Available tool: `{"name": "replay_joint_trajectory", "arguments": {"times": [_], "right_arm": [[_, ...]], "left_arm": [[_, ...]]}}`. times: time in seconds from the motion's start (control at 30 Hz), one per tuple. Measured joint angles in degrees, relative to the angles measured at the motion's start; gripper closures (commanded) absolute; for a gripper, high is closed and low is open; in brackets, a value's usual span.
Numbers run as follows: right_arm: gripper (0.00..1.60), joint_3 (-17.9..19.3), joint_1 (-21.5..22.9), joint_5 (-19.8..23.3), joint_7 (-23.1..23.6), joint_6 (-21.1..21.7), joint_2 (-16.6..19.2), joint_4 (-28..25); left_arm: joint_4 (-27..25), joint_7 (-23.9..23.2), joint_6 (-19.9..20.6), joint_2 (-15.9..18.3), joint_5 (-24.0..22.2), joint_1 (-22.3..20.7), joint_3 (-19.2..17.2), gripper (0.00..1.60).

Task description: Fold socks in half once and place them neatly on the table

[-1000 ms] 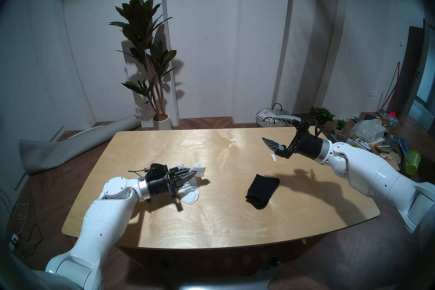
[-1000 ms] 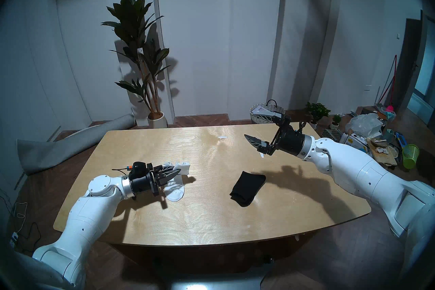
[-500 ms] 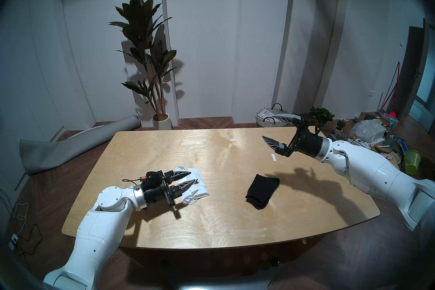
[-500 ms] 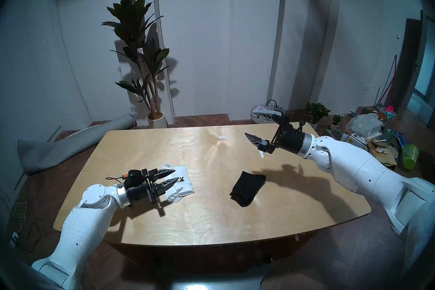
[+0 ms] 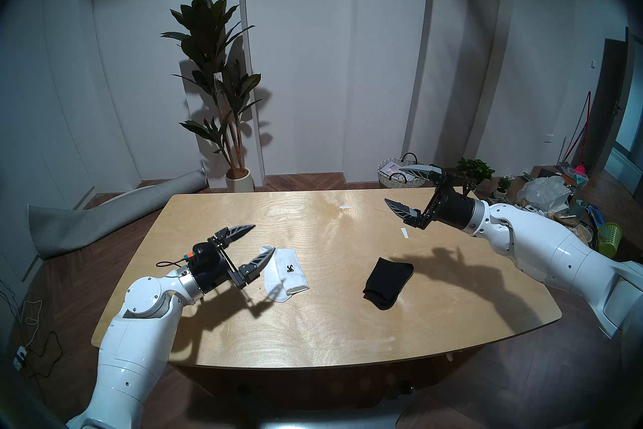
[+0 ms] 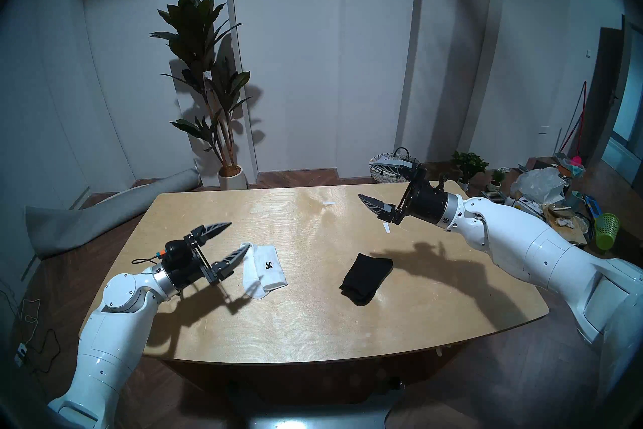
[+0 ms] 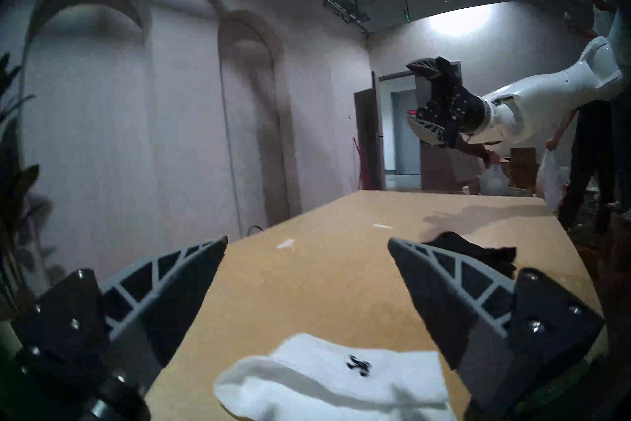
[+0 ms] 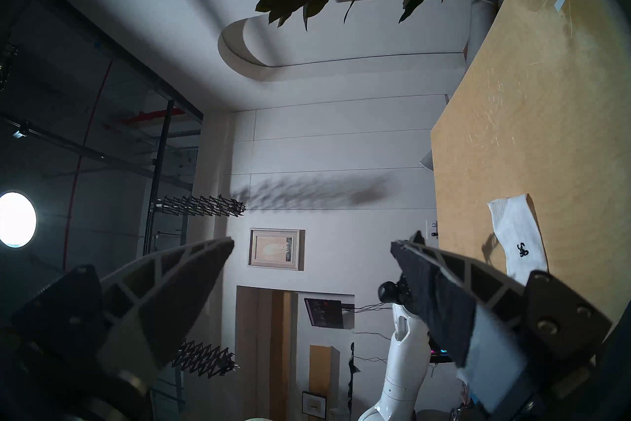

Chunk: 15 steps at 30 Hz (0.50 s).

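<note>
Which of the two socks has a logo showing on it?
The white sock, lying by the open left gripper, shows a small black logo. The black sock, toward the table's right, is plain.

My left gripper is raised and roughly level, pointing forward and to my right, fingers spread wide with nothing between them. My right gripper is higher, near level, pointing toward my left, its fingers equally wide apart and empty. Both forearms reach inward from my sides, well apart.
</note>
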Motion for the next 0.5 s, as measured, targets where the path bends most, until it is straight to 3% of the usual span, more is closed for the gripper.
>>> {"name": "replay_joint_trajectory", "arguments": {"times": [0.5], "right_arm": [[0.00,2.4,4.2,-10.7,-6.4,-10.8,0.4,-2.6]], "left_arm": [[-4.2,10.4,-3.7,-4.4,3.6,0.1,-2.2,0.00]]}}
